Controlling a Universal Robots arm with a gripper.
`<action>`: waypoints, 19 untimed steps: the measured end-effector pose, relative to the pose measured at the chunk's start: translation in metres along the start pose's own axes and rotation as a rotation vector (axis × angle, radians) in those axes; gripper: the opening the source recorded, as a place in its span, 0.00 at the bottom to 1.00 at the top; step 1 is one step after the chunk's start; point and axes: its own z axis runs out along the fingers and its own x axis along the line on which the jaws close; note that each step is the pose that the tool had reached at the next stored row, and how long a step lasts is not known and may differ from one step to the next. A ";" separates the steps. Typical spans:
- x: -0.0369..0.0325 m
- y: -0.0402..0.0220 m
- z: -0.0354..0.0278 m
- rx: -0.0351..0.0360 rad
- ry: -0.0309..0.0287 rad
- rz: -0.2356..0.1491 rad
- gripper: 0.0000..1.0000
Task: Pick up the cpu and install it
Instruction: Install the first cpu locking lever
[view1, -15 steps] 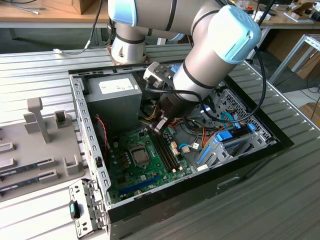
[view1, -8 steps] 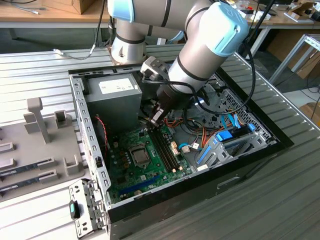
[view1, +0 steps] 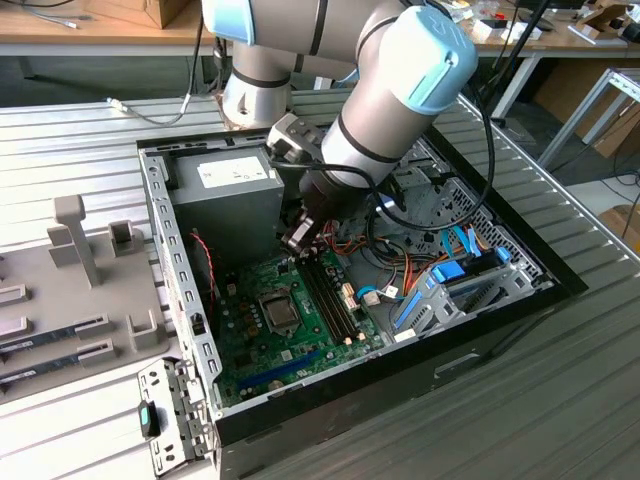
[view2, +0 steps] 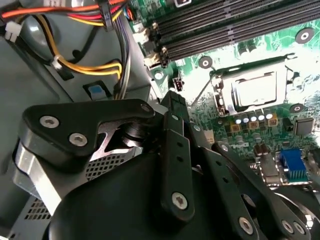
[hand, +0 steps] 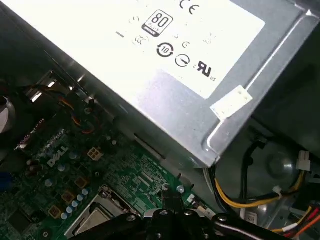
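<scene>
The cpu, a silver square chip, lies flat in its metal-framed socket on the green motherboard; it also appears in the exterior view and in the first wrist view. My gripper hangs inside the open computer case, above the board's far end between the power supply and the memory slots. Its black fingers look pressed together with nothing between them in both wrist views. It is apart from the cpu and does not touch it.
The grey power supply box stands right beside the gripper. Long black memory slots run next to the socket. Coloured cable bundles and a blue-tabbed drive cage fill the case's other side. A grey fixture tray lies at the exterior view's left.
</scene>
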 end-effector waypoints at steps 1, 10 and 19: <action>0.0006 -0.0004 -0.0001 -0.0002 -0.0001 0.000 0.11; 0.0041 0.0029 -0.0016 -0.0378 -0.0314 -0.009 0.11; 0.0055 0.0038 -0.0014 -0.0019 -0.0038 -0.001 0.11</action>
